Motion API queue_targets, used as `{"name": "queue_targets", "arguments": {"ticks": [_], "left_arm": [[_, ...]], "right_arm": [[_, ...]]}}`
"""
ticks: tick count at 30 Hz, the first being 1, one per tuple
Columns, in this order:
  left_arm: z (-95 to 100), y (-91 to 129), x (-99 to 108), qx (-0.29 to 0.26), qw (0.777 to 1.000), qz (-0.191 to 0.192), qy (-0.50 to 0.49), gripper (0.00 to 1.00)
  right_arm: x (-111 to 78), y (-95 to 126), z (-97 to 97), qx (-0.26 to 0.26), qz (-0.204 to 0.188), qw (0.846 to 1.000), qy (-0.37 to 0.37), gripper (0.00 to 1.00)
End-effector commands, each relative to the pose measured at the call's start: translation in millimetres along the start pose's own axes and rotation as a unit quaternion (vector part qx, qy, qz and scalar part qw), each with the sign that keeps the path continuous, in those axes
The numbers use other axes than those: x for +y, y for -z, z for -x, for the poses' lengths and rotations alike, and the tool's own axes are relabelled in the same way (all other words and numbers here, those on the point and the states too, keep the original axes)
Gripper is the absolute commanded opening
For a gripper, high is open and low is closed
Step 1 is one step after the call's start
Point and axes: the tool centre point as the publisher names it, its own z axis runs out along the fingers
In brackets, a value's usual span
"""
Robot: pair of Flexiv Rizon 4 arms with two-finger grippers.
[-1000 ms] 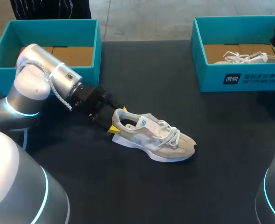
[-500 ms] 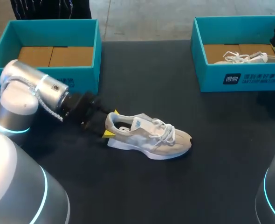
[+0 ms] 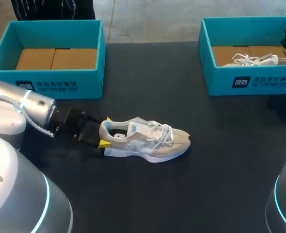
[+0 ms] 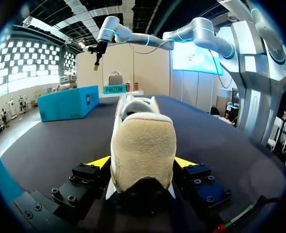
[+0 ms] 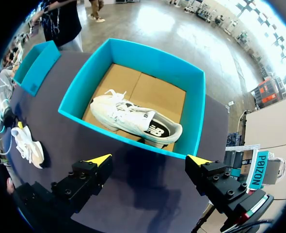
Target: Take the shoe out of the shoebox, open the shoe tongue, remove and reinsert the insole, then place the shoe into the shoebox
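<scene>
The shoe (image 3: 145, 143) lies on its sole on the dark tabletop (image 3: 148, 194), out of any box, in front of the left box (image 3: 51, 29). Its toe points towards the right arm's side and its heel towards the left arm. The left gripper (image 3: 103, 137) comes in low from the left and clamps the heel. In the left wrist view the shoe (image 4: 142, 150) fills the space between the fingers, and the left gripper (image 4: 142, 162) has one yellow tip pressed against each side of the heel. The laces are tied and the tongue lies flat.

The left box holds only its brown cardboard floor. At the far right of the tabletop stands the right box (image 3: 249, 80), with a second shoe (image 3: 254, 59), white, lying inside on its sole.

The right gripper (image 5: 150, 160) hangs above the table short of the right box (image 5: 191, 97), its fingers spread wide and holding nothing, with the second shoe (image 5: 133, 119) ahead of it.
</scene>
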Motion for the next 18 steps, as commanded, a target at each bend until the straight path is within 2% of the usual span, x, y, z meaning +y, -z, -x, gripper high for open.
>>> {"name": "queue_targets", "arguments": {"ticks": [1, 12, 18], "left_arm": [[-12.7, 7.8, -2.0, -0.058, 0.998, -0.004, 0.002, 0.00], [-30.2, 10.5, 3.3, -0.083, 0.996, -0.003, 0.026, 0.00], [-27.8, 10.1, 7.3, -0.085, 0.996, -0.004, 0.024, 0.00]], "right_arm": [[0.0, -0.3, 0.2, 0.000, 0.000, 1.000, 0.000, 1.00], [0.0, -0.3, 0.2, 0.000, 0.000, 1.000, 0.000, 1.00], [0.0, -0.3, 0.2, 0.000, 0.000, 1.000, 0.000, 1.00]]}}
